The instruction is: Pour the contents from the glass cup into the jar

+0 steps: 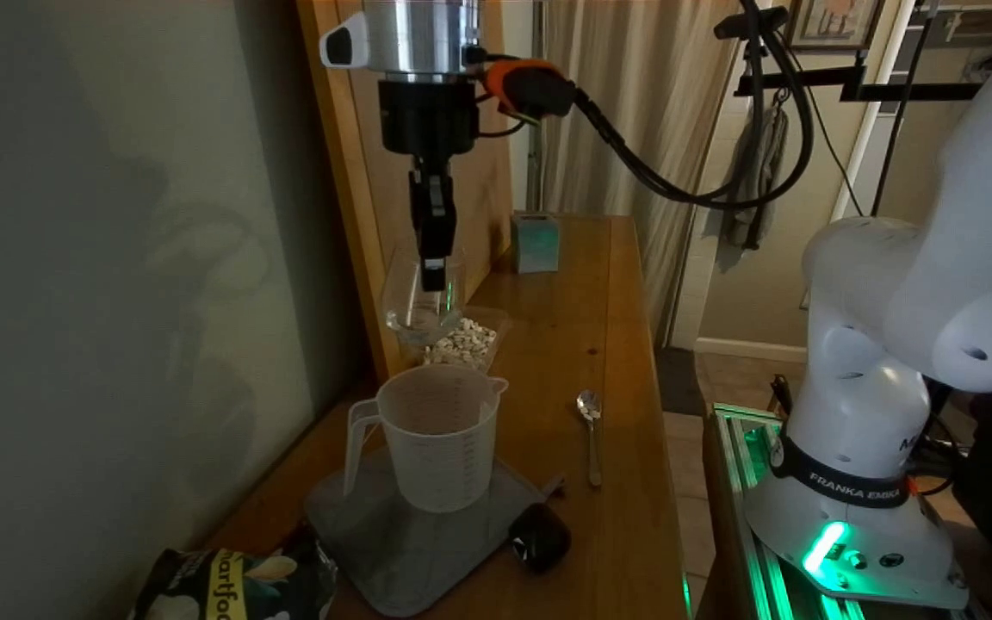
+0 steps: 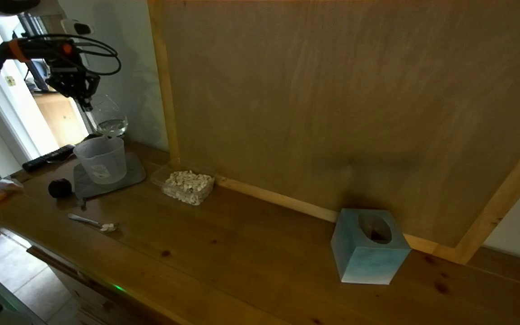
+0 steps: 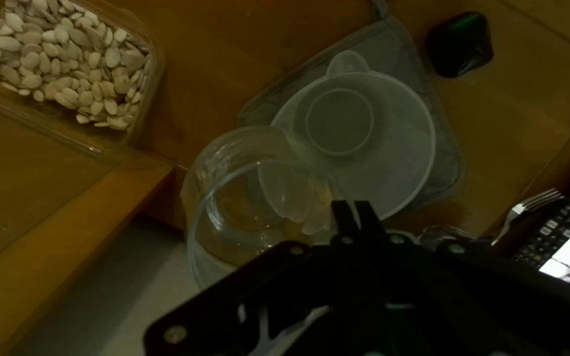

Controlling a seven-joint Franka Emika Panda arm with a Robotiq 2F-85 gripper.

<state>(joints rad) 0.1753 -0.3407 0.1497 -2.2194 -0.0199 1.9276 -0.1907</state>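
The black two-fingered hand (image 3: 353, 210) is pinched narrow on the wall of the clear, colourless, handleless glass cup (image 3: 235, 207), taking it near the rim. That hold from above presumably leaves most of the mouth free for pouring. The cup sits around the middle of the wrist view, overlapping the lower left of the translucent white plastic jar (image 1: 444, 474) (strictly a handled pitcher, but it seems to be the jar meant); whether it hangs over the jar's mouth or just beside it, I cannot tell. It looks close to upright, so the clear liquid (image 2: 112, 126) pools low, and tilting is probably what comes next. The jar stands on a flat grey cloth mat (image 1: 427, 560), perhaps to steady it or spare the honey-brown wooden bench (image 2: 242, 271).

The cup is smooth, round-bellied and glossy, likely slippery; the jar is cloudy and flared, with a spout and fine printed marks. At the upper left of the wrist view, pale, flat, matte seeds (image 3: 67, 64) lie heaped in a clear, rectangular plastic tray (image 3: 42, 116)
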